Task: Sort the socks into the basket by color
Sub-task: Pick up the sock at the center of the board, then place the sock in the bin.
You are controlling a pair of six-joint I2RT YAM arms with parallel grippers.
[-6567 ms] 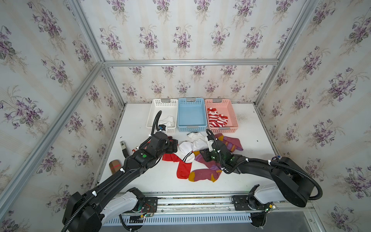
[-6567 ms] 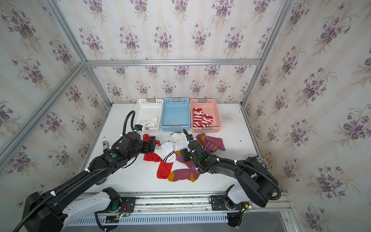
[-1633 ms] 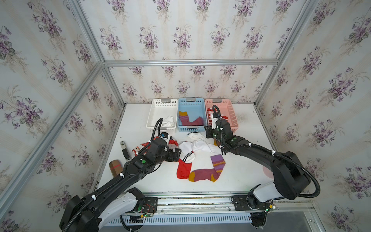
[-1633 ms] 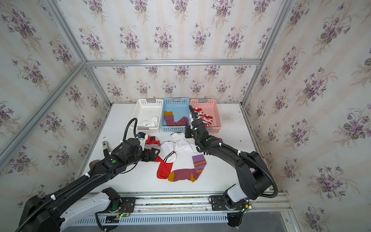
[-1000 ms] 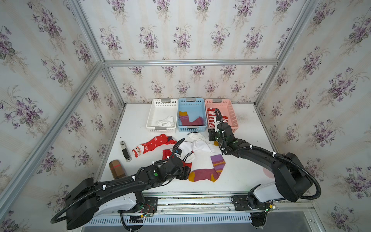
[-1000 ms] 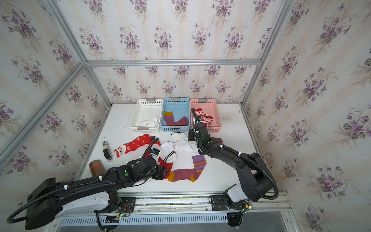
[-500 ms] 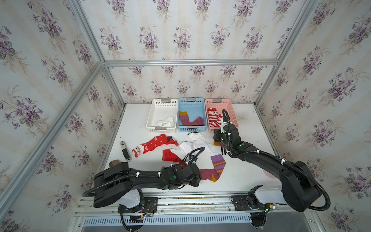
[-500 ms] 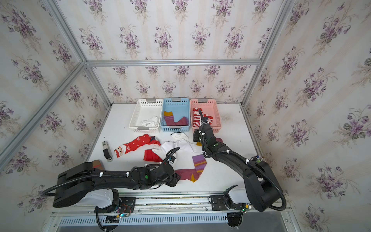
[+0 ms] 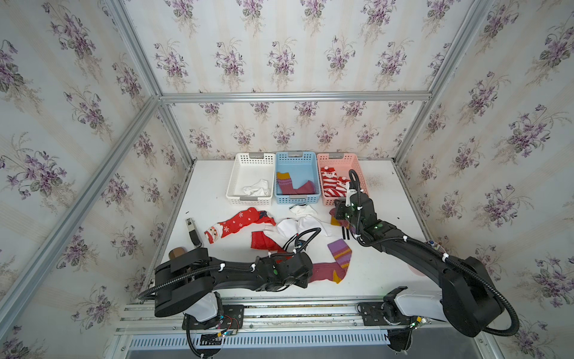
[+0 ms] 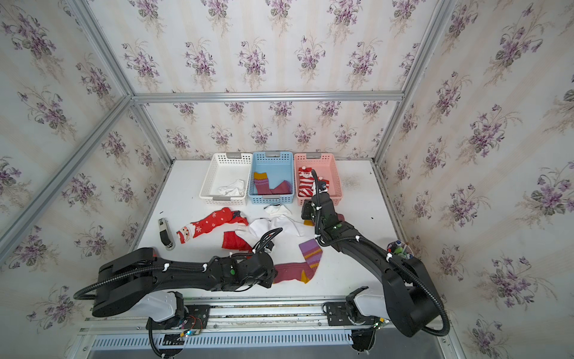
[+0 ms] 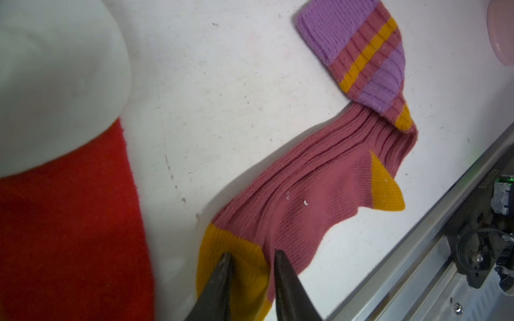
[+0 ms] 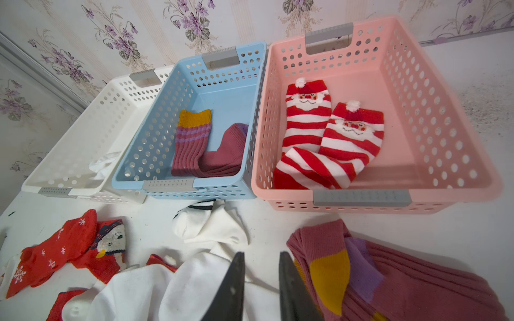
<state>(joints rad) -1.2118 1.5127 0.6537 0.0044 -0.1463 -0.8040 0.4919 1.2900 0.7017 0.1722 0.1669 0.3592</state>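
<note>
A maroon sock (image 9: 329, 270) with a lilac band lies near the table's front edge. My left gripper (image 11: 251, 254) is closing on its mustard toe (image 11: 244, 266), the fabric puckered between the jaws. My right gripper (image 12: 262, 254) hovers open and empty over white socks (image 12: 194, 283), beside a second maroon sock (image 12: 403, 278), in front of the pink basket (image 9: 357, 174). That basket holds red-white striped Santa socks (image 9: 332, 186). The blue basket (image 9: 296, 155) holds a maroon sock (image 9: 292, 186), and the white basket (image 9: 236, 174) a white one (image 9: 256, 189). A red Santa sock (image 9: 236, 222) lies left.
Another red sock (image 9: 264, 241) lies partly under the white socks in mid-table. A black and silver gadget (image 9: 193, 231) and a brown object (image 9: 177, 251) sit near the left edge. A small dish of bits (image 10: 399, 248) is at the right. The metal rail (image 11: 417, 250) runs close by the front maroon sock.
My left arm swung from the red socks at the left across the front to the maroon sock's toe, and its jaws are closing there. My right gripper rose and moved toward the baskets.
</note>
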